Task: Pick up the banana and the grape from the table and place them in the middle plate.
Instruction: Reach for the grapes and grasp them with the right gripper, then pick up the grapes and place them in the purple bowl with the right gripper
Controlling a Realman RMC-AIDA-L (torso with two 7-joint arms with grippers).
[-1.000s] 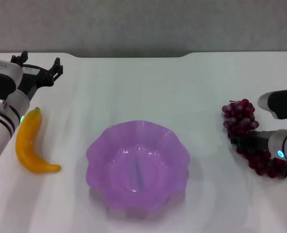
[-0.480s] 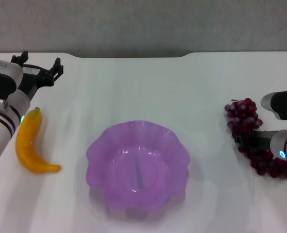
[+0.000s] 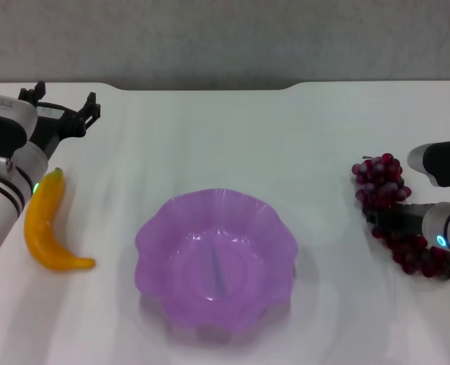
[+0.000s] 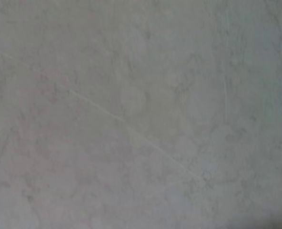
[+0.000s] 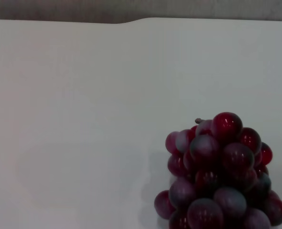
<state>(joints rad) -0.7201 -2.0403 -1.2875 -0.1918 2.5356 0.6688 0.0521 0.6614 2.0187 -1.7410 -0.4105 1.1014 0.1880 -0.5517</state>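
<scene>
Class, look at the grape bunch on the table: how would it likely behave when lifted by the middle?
The grape, a long bunch of many small round berries, would probably sag at both ends. Its glossy, bumpy surface may slip in the right gripper, which is at its middle.

Right gripper (image 3: 386,220) covering the middle of the grape bunch (image 3: 380,181), its jaws hidden against the fruit, bunch cut off by the right wrist view's edge, left arm cropped at the head view's border
</scene>
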